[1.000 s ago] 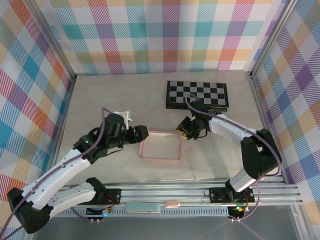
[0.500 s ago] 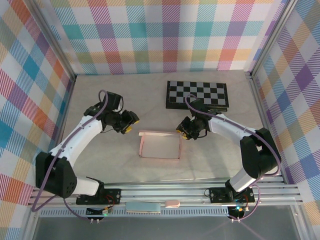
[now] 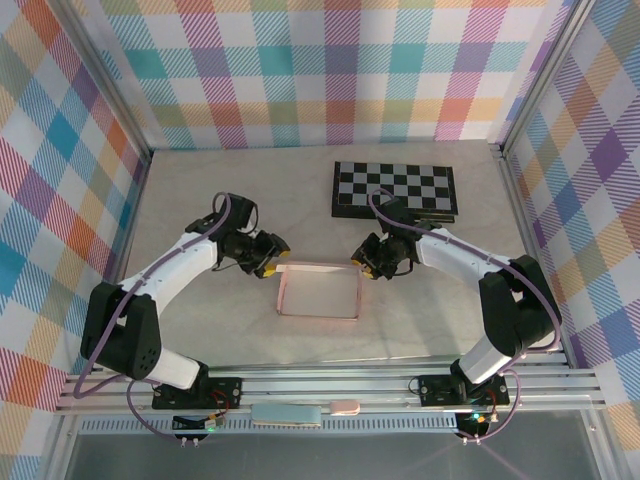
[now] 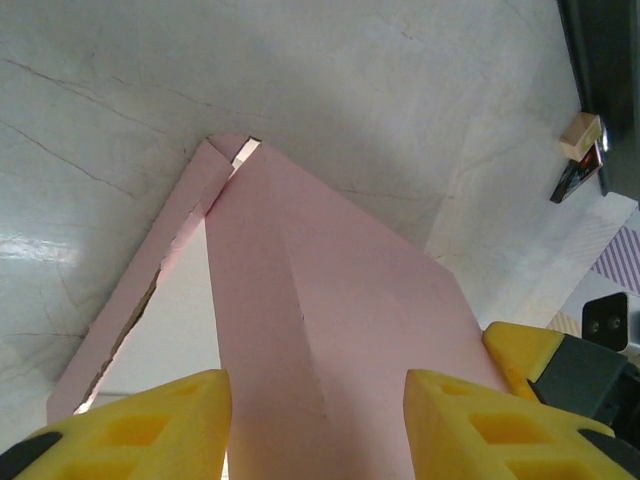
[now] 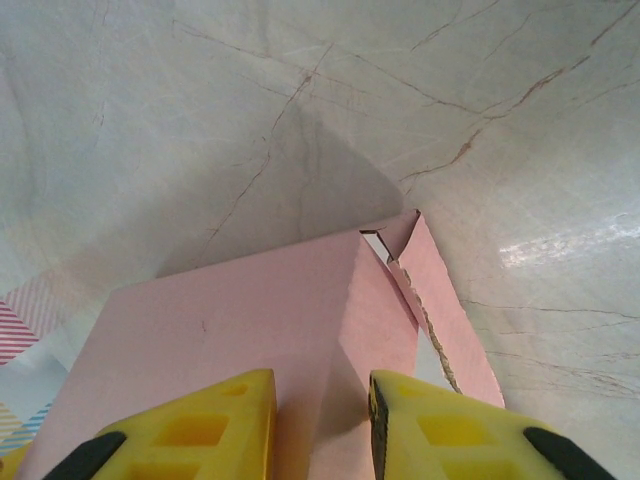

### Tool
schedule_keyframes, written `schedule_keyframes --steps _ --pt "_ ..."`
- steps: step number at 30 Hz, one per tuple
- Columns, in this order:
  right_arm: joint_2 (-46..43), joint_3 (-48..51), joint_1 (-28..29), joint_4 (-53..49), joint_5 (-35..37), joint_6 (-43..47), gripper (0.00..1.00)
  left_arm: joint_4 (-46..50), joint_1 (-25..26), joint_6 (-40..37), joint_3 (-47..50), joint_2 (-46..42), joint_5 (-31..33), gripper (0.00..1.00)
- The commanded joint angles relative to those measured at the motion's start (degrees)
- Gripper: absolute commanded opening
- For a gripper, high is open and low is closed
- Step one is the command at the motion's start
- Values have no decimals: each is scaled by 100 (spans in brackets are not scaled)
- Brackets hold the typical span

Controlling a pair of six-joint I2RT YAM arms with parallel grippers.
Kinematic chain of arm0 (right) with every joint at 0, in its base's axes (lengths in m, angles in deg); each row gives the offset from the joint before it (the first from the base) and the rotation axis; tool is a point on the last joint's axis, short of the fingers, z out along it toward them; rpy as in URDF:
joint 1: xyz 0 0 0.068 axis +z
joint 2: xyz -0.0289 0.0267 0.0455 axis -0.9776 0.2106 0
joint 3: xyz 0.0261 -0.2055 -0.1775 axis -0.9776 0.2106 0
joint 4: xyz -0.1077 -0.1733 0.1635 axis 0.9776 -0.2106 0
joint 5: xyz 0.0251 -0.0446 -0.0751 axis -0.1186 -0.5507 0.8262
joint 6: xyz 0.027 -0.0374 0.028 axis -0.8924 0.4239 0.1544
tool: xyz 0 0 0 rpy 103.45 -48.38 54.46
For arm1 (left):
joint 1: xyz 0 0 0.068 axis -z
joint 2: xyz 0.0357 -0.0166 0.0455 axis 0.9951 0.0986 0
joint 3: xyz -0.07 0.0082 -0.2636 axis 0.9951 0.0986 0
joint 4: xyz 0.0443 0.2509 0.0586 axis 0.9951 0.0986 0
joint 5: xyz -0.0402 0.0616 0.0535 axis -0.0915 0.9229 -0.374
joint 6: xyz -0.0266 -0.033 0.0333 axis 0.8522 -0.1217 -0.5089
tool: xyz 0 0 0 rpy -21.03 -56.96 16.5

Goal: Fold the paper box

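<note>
Left fingers newly at paper box

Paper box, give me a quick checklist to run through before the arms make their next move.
1. Left claw open, astride a wall at the far-left corner of the box: ok.
2. Right claw astride a wall at the far-right corner: ok.
3. Right claw's pads touching that wall: cannot tell.
4. Corners closed: not ok, a slit shows at the corner in each wrist view.
5. Checkerboard apart from the box: ok.
</note>
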Motion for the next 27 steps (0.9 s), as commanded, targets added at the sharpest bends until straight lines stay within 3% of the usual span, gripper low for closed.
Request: schedule_keyframes --steps 1,9,20,27 --pt "86 -46 61 68 -81 -49 30 -246 93 158 114 27 -161 44" --pt "183 -80 105 147 -127 -53 27 -337 219 142 225 90 -155 29" --pt "312 -71 144 214 -122 -54 21 -196 323 -118 359 68 -25 26" --pt "417 -147 141 26 12 224 17 427 405 -748 409 -16 346 26"
